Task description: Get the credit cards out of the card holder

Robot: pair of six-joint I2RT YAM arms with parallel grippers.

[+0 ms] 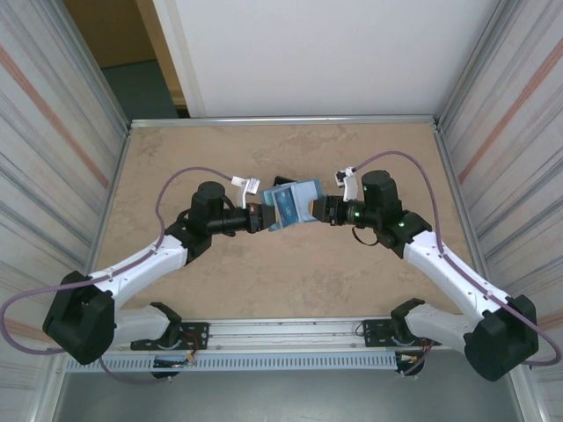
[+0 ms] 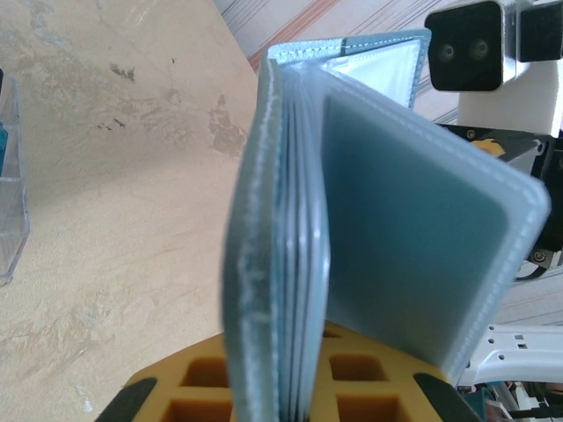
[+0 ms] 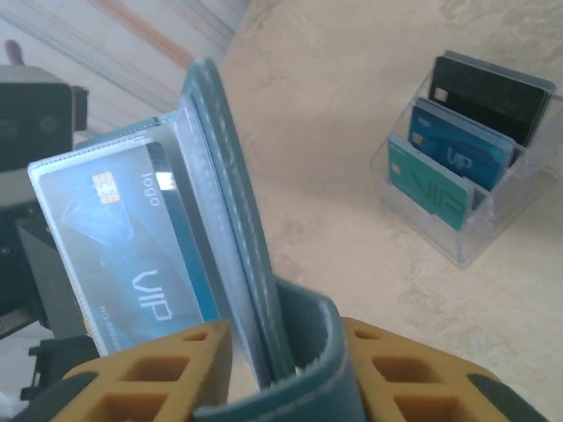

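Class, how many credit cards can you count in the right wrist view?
4: black card, blue card and teal card stand in the clear tray; a fourth card sits in the wallet. More may hide inside.

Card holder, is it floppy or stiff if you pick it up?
Probably bendy: the card holder has a flap that curls over in the right wrist view. Its halves likely stay fairly flat, since the blue card inside looks stiff. It seems thin, so probably light.
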